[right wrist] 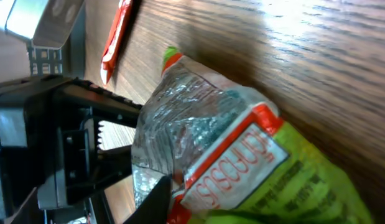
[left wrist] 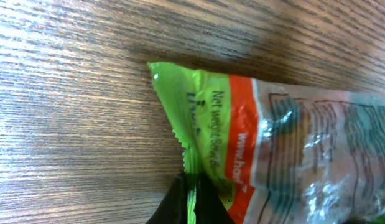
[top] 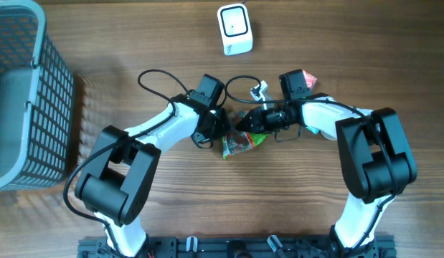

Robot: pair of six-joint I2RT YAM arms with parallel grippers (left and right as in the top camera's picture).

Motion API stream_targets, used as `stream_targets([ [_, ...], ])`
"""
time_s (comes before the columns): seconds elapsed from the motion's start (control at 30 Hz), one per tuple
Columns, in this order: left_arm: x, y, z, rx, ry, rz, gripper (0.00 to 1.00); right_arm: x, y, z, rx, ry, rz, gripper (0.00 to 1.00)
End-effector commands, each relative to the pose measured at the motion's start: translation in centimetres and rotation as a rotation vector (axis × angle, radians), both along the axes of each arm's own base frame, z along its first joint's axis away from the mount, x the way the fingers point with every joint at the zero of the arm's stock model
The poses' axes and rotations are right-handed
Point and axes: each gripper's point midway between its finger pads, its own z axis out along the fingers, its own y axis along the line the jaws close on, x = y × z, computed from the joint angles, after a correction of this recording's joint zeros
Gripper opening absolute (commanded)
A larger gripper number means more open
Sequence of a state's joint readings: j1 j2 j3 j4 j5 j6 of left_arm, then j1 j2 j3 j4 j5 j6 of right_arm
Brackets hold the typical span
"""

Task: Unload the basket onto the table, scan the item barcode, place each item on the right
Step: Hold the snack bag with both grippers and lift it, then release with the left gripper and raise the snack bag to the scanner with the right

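A green and orange snack packet [top: 243, 141] with a clear foil window hangs low over the wooden table between both arms. My left gripper [top: 223, 129] is shut on it. In the left wrist view its two black fingertips [left wrist: 177, 200] pinch the packet's [left wrist: 254, 130] green crimped seam. My right gripper [top: 249, 123] comes in from the right. In the right wrist view one black finger [right wrist: 156, 198] presses on the packet's [right wrist: 242, 143] white label end, while the other finger is hidden behind the packet. No barcode shows. The white scanner [top: 234, 29] stands at the back centre.
A grey mesh basket [top: 24, 93] fills the left edge of the table. A red packet [top: 310, 79] lies behind the right arm and a different, thin red packet [right wrist: 117, 31] shows in the right wrist view. The left arm's black body [right wrist: 61, 143] sits close to the packet.
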State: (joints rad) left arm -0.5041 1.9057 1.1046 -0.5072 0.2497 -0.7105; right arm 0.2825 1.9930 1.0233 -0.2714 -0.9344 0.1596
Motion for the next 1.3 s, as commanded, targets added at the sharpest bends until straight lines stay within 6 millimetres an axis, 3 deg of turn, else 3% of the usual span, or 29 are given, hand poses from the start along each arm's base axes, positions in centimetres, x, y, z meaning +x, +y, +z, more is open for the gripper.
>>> stream_targets([
  [0.0,-1.2,1.1,-3.2,0.076,0.053,0.008,0.04,-2.0,2.5,0.5,0.059,0.018,0.084,0.07],
  [0.13,-0.8,1.4,-3.3,0.095,0.043,0.04,0.04,-2.1,2.4,0.4,0.054,0.033,0.08,0.06],
  [0.2,-0.6,1.7,-3.3,0.111,0.037,0.07,0.04,-2.0,2.0,-0.3,0.009,0.07,0.042,0.19],
  [0.23,-0.5,1.7,-3.3,0.11,0.034,0.07,0.04,-2.0,1.9,-0.5,-0.009,0.077,0.033,0.19],
  [0.3,-0.5,1.7,-3.3,0.11,0.035,0.069,0.04,-2.1,1.9,-0.5,-0.005,0.075,0.038,0.04],
  [0.4,-0.3,2.3,-2.7,0.125,0.021,0.075,0.04,-1.5,1.3,-0.1,0.0,0.045,0.033,0.04],
  [0.47,0.9,4.1,-0.8,0.174,-0.039,0.118,0.04,-0.5,0.2,0.9,-0.006,-0.008,0.014,0.04],
  [0.57,2.8,6.2,4.2,0.163,-0.158,0.177,0.04,0.3,-1.8,3.4,-0.006,-0.108,0.013,0.04],
  [0.7,4.3,8.2,10.0,0.143,-0.324,0.191,0.04,-0.4,-3.4,6.9,0.015,-0.255,0.081,0.04],
  [0.77,5.4,11.1,12.9,0.198,-0.43,0.221,0.04,-1.4,-4.0,9.3,0.01,-0.35,0.144,0.04],
  [0.87,6.0,14.0,13.8,0.259,-0.473,0.21,0.04,-2.5,-4.3,11.7,0.002,-0.418,0.198,0.04],
  [1.0,6.5,17.9,13.1,0.327,-0.457,0.206,0.05,-3.0,-4.4,14.1,0.005,-0.477,0.216,0.04],
  [1.13,6.7,20.8,12.2,0.376,-0.432,0.202,0.12,-3.1,-4.4,14.7,0.005,-0.523,0.233,0.04],
  [1.17,6.8,21.3,11.9,0.384,-0.423,0.203,0.18,-3.1,-4.4,14.7,0.004,-0.53,0.238,0.04],
  [1.2,6.8,21.8,11.6,0.391,-0.413,0.207,0.26,-3.0,-4.5,14.5,-0.009,-0.531,0.236,0.04],
  [1.23,6.8,22.2,11.4,0.394,-0.405,0.216,0.48,-2.9,-4.7,14.3,-0.027,-0.532,0.234,0.04],
  [1.27,6.8,22.6,11.1,0.397,-0.398,0.227,0.62,-2.7,-4.9,14.1,-0.049,-0.531,0.23,0.04],
])
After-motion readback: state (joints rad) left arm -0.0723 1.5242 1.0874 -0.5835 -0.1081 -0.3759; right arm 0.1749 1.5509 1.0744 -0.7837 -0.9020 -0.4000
